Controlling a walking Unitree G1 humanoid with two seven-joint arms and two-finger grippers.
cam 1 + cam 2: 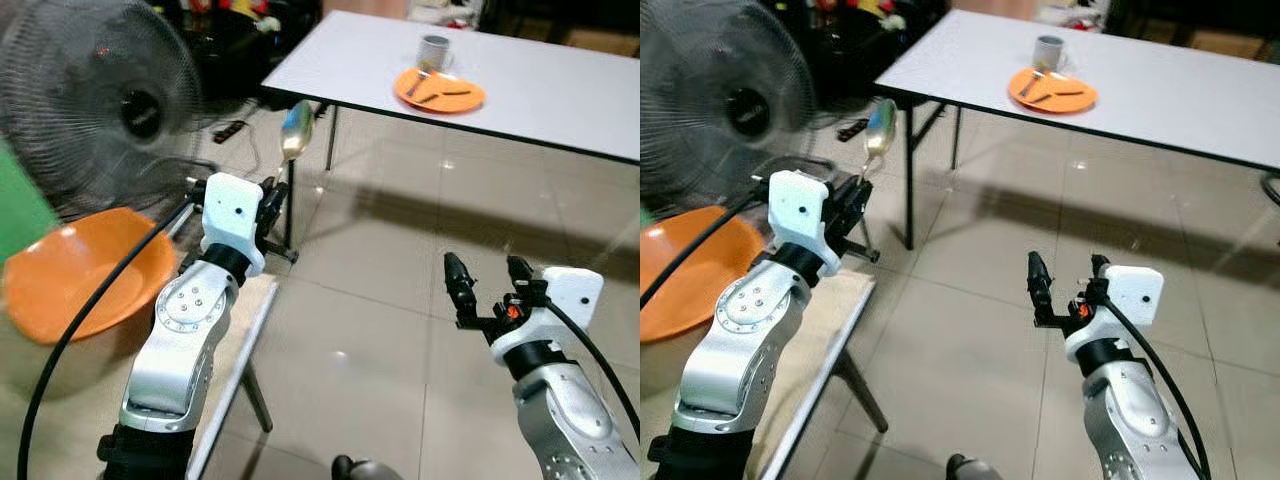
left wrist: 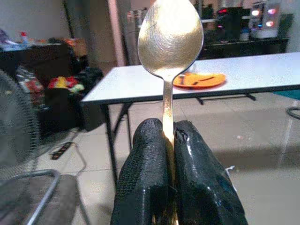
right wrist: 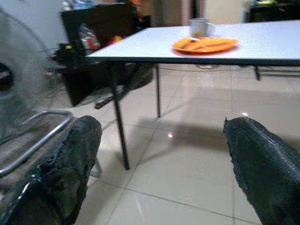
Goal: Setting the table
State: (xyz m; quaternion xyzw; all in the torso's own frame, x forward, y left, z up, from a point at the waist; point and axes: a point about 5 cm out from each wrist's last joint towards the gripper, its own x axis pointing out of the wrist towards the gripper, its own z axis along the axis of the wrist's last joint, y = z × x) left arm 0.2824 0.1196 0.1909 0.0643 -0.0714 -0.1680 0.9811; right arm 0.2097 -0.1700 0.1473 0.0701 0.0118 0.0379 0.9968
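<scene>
My left gripper is shut on the handle of a metal spoon, whose bowl points up above the fingers. It is raised over the floor, well short of the white table. On that table lie an orange plate holding cutlery and a grey mug just behind it. My right gripper hangs open over the tiled floor, nothing between its fingers.
A large black fan stands at the left. An orange bowl rests on a low side table under my left arm. Dark furniture and a power strip lie beyond the white table's corner leg.
</scene>
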